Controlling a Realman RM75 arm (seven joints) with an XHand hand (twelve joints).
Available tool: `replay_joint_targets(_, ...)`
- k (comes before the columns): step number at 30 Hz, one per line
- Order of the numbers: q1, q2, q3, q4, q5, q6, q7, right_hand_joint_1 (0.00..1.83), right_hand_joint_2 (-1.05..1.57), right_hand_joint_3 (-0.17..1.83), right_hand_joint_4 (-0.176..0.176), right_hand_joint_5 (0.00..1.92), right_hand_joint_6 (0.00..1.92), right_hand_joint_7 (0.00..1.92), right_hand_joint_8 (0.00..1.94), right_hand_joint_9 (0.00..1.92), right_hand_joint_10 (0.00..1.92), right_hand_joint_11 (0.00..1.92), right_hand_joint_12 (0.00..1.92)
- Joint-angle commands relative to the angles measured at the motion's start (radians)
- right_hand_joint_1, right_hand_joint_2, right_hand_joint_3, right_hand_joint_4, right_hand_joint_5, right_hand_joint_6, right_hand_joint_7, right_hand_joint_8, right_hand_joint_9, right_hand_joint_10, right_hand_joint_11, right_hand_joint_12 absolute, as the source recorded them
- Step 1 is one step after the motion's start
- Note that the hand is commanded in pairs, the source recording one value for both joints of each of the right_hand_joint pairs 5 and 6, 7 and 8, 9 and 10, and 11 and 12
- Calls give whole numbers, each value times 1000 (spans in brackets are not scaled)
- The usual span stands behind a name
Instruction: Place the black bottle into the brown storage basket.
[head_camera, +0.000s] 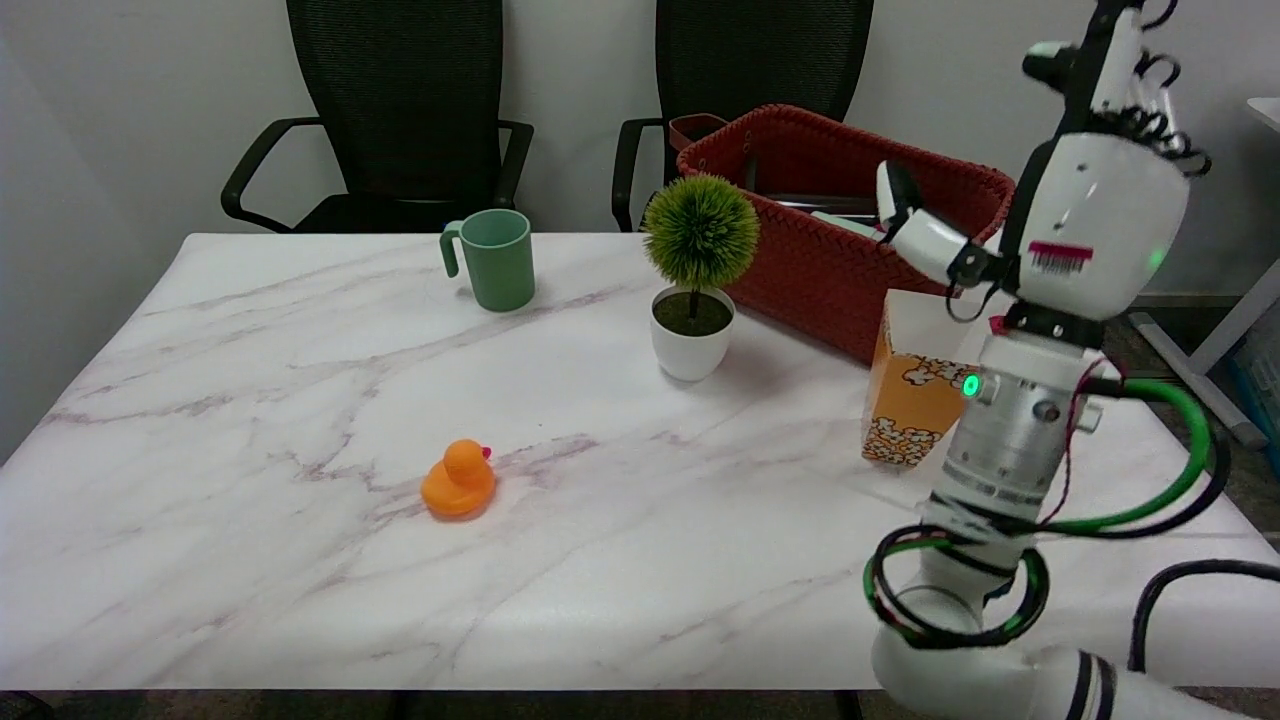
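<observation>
Your right hand (1085, 215) hangs beside the brown storage basket (800, 250), fingers spread and empty (bottle's inside, apparently); next, pull clear

Right hand (1085, 215) raised beside the brown basket (800, 260), with duck (458, 480), mug (495, 258) and small plant (695, 275) on the desk (300, 400)

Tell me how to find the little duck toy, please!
Start at the white marble table and look at its near half, well in front of the green mug. The duck sits there alone, left of the potted plant. It is the only small orange toy, with a tiny pink beak.
</observation>
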Motion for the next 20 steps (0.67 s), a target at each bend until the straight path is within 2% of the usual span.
replay_joint_targets(1, -75, -175, -146, -206, -36, 250, 246, 1066, 540, 571, 0, 134, 134, 744, 744, 685, 685, 604, 604)
replay_joint_targets(5, -79, -175, -134, -233, -27, 250, 321, 1054, 585, 573, 0, 159, 159, 785, 785, 708, 708, 632, 632)
replay_joint_targets(20, -80, -168, -130, -225, -38, 250, 325, 1042, 631, 600, 0, 169, 169, 796, 796, 696, 696, 632, 632)
